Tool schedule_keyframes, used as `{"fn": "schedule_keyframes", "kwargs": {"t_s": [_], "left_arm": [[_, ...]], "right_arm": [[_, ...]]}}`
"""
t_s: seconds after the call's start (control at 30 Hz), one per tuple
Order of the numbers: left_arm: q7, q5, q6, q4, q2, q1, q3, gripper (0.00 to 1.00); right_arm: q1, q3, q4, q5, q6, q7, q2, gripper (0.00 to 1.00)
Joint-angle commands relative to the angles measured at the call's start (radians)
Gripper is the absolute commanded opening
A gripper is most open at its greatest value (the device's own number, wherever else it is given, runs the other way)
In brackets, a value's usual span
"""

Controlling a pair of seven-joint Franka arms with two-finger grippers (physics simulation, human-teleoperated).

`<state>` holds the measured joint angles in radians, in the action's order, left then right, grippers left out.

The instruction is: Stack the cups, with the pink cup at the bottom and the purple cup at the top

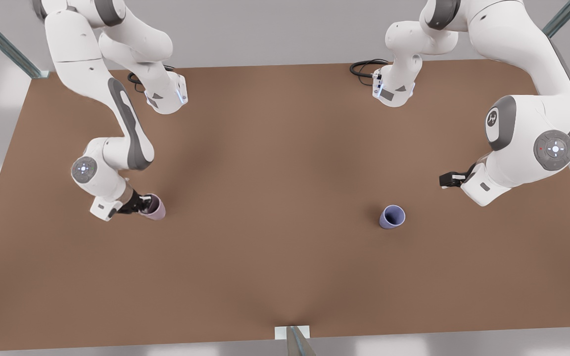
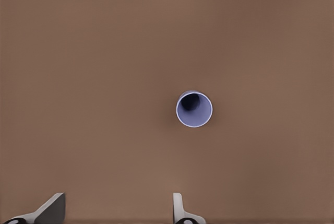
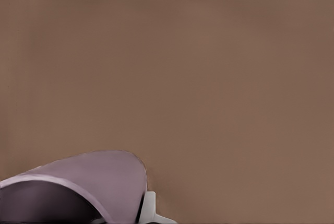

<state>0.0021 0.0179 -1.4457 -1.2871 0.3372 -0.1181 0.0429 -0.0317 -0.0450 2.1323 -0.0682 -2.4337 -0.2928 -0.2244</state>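
The pale mauve-pink tapered pink cup [image 1: 155, 206] sat at the front view's left, clamped in the right gripper [image 1: 142, 203], seemingly for moving. The periwinkle purple cup [image 1: 392, 216] stood upright, right, beneath the spread-fingered, waiting left gripper [image 1: 445, 180].

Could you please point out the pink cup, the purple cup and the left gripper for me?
pink cup [image 1: 157, 207]: front view, outer wall.
purple cup [image 2: 194, 109]: left wrist view, inside.
left gripper [image 2: 117, 208]: left wrist view, between open fingertips.
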Motion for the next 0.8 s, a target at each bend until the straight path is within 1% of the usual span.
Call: {"fn": "schedule_keyframes", "kwargs": {"t_s": [0.0,0.07,0.1,0.13,0.17,0.2,0.23,0.3,0.33,0.37,0.4,0.43,0.5,0.57,0.63,0.77], "left_arm": [[0.001,-0.001,-0.001,0.0,0.0,0.0,0.0,1.0],[0.001,-0.001,-0.002,0.0,0.003,0.0,0.0,1.0],[0.001,-0.001,-0.005,0.0,0.005,0.0,0.0,1.0],[0.001,-0.001,-0.007,0.002,0.009,0.0,0.0,1.0],[0.001,-0.004,-0.009,0.0,0.013,0.0,0.0,1.0],[0.001,-0.006,-0.009,0.0,0.028,-0.001,0.0,1.0],[-0.001,-0.009,-0.021,0.0,0.031,-0.002,0.0,1.0],[-0.001,-0.045,-0.056,-0.001,0.052,-0.003,0.0,1.0],[-0.001,-0.047,-0.071,-0.001,0.068,-0.008,-0.001,1.0],[-0.002,-0.049,-0.1,-0.023,0.071,-0.012,-0.006,1.0],[-0.004,-0.049,-0.163,-0.066,0.068,-0.017,-0.012,1.0],[-0.023,-0.055,-0.214,-0.096,0.071,-0.028,-0.014,1.0],[-0.03,-0.075,-0.334,-0.19,0.069,-0.035,-0.014,1.0],[-0.031,-0.076,-0.452,-0.261,0.077,-0.052,-0.014,1.0],[-0.042,-0.085,-0.506,-0.265,0.109,-0.061,-0.014,1.0],[-0.042,-0.085,-0.512,-0.265,0.151,-0.061,-0.012,1.0]], "right_arm": [[-0.094,-0.001,-0.077,0.001,0.179,0.297,0.007,0.21],[-0.208,-0.001,-0.184,-0.062,0.248,0.451,-0.019,0.21],[-0.263,-0.001,-0.227,-0.07,0.252,0.552,-0.033,0.21],[-0.326,-0.002,-0.316,-0.071,0.28,0.694,-0.094,0.21],[-0.355,-0.044,-0.437,-0.1,0.311,0.811,-0.173,0.21],[-0.401,-0.059,-0.531,-0.108,0.317,0.923,-0.233,0.21],[-0.441,-0.059,-0.612,-0.108,0.318,1.018,-0.294,0.21],[-0.53,-0.052,-0.79,-0.107,0.36,1.153,-0.423,0.21],[-0.592,-0.03,-0.87,-0.105,0.355,1.205,-0.492,0.21],[-0.669,0.033,-0.976,-0.107,0.364,1.279,-0.57,0.21],[-0.706,0.067,-1.002,-0.107,0.366,1.29,-0.602,0.21],[-0.712,0.068,-0.976,-0.107,0.367,1.293,-0.602,0.21],[-0.778,0.122,-0.936,-0.105,0.366,1.293,-0.605,0.21],[-0.781,0.128,-0.933,-0.108,0.369,1.299,-0.612,0.21],[-0.781,0.131,-0.943,-0.107,0.367,1.314,-0.633,0.21],[-0.778,0.136,-0.96,-0.102,0.367,1.316,-0.664,0.21]]}}
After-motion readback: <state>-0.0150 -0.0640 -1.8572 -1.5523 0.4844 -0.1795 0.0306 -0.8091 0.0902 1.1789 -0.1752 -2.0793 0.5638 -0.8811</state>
